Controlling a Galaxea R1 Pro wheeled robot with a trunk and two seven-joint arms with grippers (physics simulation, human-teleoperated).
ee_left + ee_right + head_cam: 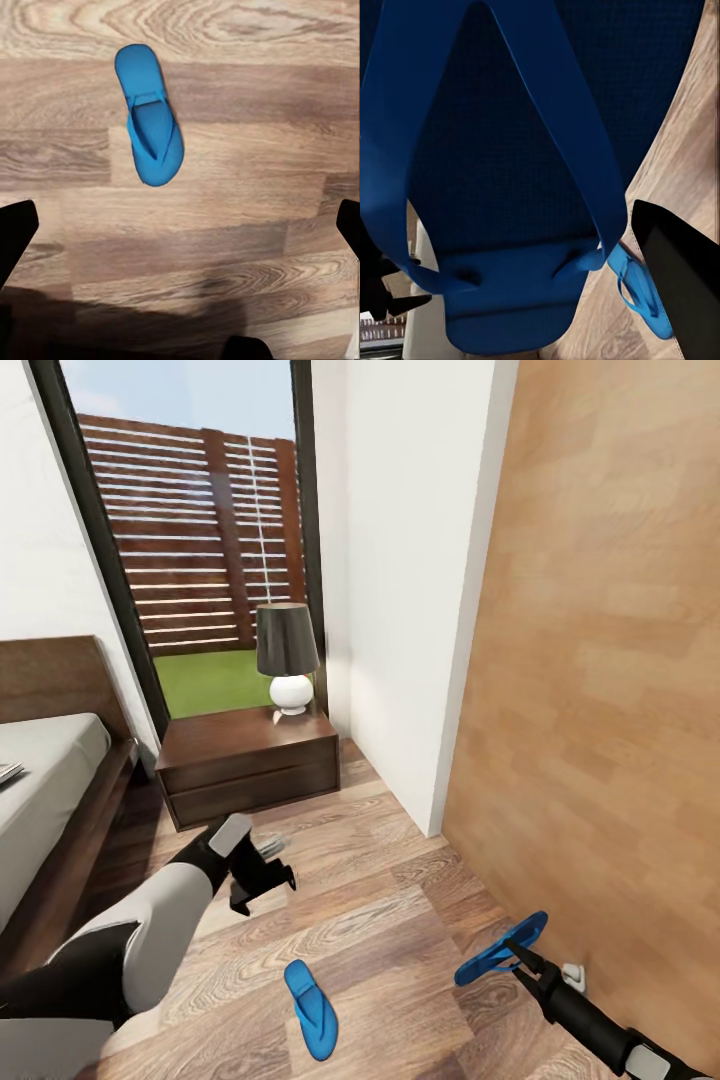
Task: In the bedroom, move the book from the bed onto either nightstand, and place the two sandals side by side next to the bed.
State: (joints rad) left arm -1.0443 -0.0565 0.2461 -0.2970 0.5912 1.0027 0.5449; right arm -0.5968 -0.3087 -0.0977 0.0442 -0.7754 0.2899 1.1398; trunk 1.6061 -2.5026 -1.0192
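Gripper-held sandal (pixel 510 187), toe cropped

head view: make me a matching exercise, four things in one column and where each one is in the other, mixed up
Things:
1. lamp
2. sandal on floor
3. held sandal
4. left gripper

Places:
A. in the right gripper, off the floor
B. on the nightstand
C. open, above bare planks
D. flat on the planks between the arms

Pairs: 1-B, 2-D, 3-A, 4-C

The bed (pixel 45 800) is cut off at the left edge; a flat object (pixel 8 772) on its mattress shows only a corner.
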